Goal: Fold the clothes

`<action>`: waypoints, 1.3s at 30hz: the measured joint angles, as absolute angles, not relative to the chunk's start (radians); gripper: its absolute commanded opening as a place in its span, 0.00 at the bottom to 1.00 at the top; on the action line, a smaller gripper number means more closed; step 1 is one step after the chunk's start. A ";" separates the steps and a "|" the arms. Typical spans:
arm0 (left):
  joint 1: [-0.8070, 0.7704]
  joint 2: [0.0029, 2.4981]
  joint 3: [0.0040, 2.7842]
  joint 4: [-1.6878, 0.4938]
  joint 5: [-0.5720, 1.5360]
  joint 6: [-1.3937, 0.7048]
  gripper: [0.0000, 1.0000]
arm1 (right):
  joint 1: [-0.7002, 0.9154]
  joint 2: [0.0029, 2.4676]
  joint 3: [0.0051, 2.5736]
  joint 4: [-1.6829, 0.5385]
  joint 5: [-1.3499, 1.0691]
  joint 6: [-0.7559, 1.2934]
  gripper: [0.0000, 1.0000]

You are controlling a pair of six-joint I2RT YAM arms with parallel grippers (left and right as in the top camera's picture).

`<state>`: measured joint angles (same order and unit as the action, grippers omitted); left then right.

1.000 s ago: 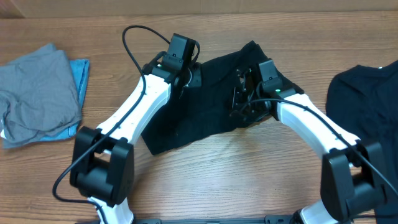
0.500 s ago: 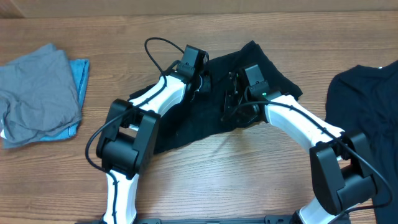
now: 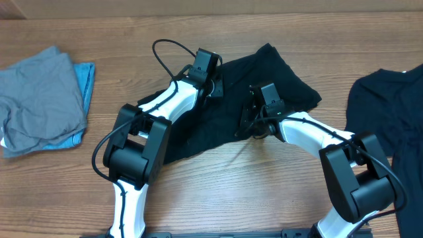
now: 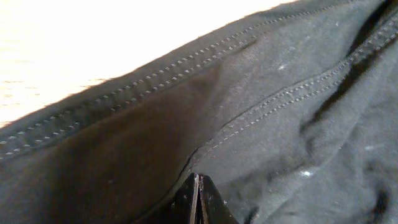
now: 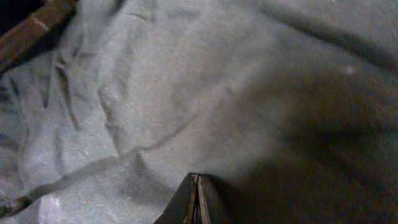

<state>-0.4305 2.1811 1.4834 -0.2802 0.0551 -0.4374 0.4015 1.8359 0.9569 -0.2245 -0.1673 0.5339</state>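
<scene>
Two robot arms reach onto black pants [image 3: 291,82] lying rumpled at the middle of a wooden table [image 3: 264,198].
The left gripper [image 4: 198,198] and the right gripper [image 5: 198,198] each have their fingertips closed together against the dark cloth; whether any fabric is pinched between them is hard to make out. Stitched seams cross the left wrist view. A second black garment [image 3: 383,99] is cut off at the right edge. At the left, a grey piece [image 3: 39,92] hides most of a light-blue piece [image 3: 84,76].

Looks like a robotics lab. A white left arm [image 3: 168,99] and right arm [image 3: 307,125], cable [image 3: 154,51] looping, stand at a wood-grain table [image 3: 238,192].
</scene>
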 measured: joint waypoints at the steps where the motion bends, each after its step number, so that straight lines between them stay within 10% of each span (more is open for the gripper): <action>1: -0.430 2.181 1.483 -0.280 0.036 -0.437 0.04 | 0.402 1.836 0.957 -0.234 -0.167 0.540 0.04; 25: -0.285 2.181 1.484 -0.129 -0.115 -0.433 0.04 | 0.402 1.836 0.957 -0.282 -0.157 0.677 0.04; 39: -0.223 2.029 1.670 -0.545 0.147 -0.402 0.04 | 0.402 1.836 0.957 -0.279 -0.149 0.677 0.04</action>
